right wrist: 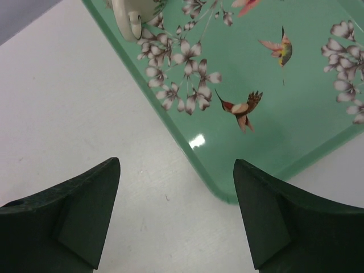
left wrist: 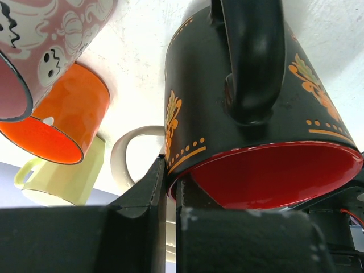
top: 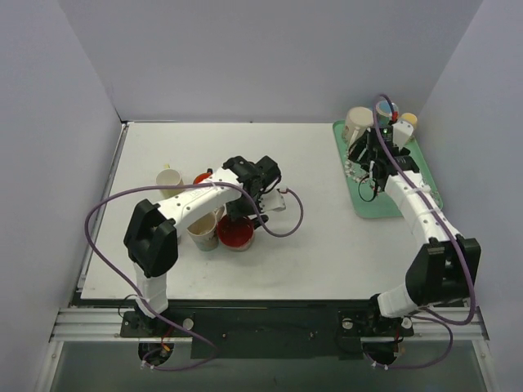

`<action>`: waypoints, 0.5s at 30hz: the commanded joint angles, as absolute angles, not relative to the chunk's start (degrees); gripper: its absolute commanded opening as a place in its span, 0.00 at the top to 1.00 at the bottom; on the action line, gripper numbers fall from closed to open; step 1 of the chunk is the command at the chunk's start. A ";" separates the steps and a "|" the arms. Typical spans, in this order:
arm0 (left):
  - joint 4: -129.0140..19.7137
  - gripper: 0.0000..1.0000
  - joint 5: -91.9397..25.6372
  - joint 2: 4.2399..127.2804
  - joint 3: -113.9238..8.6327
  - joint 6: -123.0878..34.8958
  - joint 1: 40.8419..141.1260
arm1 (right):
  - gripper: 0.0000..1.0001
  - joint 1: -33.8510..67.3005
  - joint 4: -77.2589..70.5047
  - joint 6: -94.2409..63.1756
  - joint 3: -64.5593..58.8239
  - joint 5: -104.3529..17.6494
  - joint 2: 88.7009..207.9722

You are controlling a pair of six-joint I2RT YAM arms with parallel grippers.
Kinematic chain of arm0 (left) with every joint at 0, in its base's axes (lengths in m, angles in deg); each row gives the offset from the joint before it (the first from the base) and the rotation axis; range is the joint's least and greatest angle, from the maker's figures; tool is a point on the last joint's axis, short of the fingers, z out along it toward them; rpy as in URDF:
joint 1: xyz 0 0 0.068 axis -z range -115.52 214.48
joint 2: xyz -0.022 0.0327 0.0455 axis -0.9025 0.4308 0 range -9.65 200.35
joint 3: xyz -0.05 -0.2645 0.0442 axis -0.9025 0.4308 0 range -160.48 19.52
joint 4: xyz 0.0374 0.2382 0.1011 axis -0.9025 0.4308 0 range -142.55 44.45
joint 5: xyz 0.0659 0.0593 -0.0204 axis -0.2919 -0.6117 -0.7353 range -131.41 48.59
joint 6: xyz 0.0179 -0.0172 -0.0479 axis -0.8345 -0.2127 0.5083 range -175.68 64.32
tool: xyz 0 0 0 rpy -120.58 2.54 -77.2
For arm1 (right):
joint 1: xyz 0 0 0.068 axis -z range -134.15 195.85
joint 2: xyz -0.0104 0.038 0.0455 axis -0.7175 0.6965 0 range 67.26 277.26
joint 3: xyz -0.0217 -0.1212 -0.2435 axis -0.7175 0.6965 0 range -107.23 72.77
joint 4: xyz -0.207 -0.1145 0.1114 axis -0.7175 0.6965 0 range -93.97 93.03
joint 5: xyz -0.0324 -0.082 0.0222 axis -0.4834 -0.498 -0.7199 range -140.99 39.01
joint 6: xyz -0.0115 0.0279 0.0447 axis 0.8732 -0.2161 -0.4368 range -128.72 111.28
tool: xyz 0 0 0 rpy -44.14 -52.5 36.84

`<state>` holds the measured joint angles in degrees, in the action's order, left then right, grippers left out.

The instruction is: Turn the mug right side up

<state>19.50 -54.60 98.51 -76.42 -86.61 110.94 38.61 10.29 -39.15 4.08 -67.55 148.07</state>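
Observation:
A black mug [left wrist: 250, 114] with orange patterns and a red inside fills the left wrist view, handle toward the camera. My left gripper [left wrist: 170, 170] is shut on its rim, one finger outside the wall and one inside. In the top view the mug [top: 235, 233] sits at mid table with its red inside facing up, under the left gripper [top: 243, 214]. My right gripper [right wrist: 176, 170] is open and empty, hovering over the near left corner of the green tray [right wrist: 273, 102]; in the top view the right gripper [top: 362, 173] is at the tray's left side.
A pink ghost-print mug [left wrist: 51, 45], an orange mug [left wrist: 65, 116] and a pale yellow mug [left wrist: 62, 179] crowd close beside the held mug. The green floral tray [top: 372, 204] at the right holds a cream mug [top: 358, 124] and smaller cups at its far end.

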 commanded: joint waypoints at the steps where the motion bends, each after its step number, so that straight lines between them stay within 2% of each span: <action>1: 18.65 0.86 -52.76 96.88 -80.06 -88.11 110.01 | 0.25 40.49 7.01 -36.84 -3.41 -71.91 157.66; 2: 18.04 0.83 -52.40 96.79 -80.06 -88.19 109.84 | 0.26 40.66 6.93 -36.67 -5.09 -71.74 159.26; 4: 17.59 0.62 -50.56 95.91 -80.49 -88.20 109.49 | 0.27 41.28 7.01 -37.02 -9.05 -71.21 164.53; 6: 17.59 0.53 -48.81 95.03 -81.54 -88.37 108.70 | 0.28 41.46 7.10 -37.11 -13.00 -71.30 169.63; 10: 19.87 0.42 -45.99 93.10 -85.58 -88.55 107.55 | 0.29 41.37 6.66 -36.85 -22.56 -74.88 178.51; 15: 21.02 0.39 -43.00 88.27 -91.65 -84.42 104.92 | 0.30 41.37 6.84 -33.42 -33.57 -75.43 190.28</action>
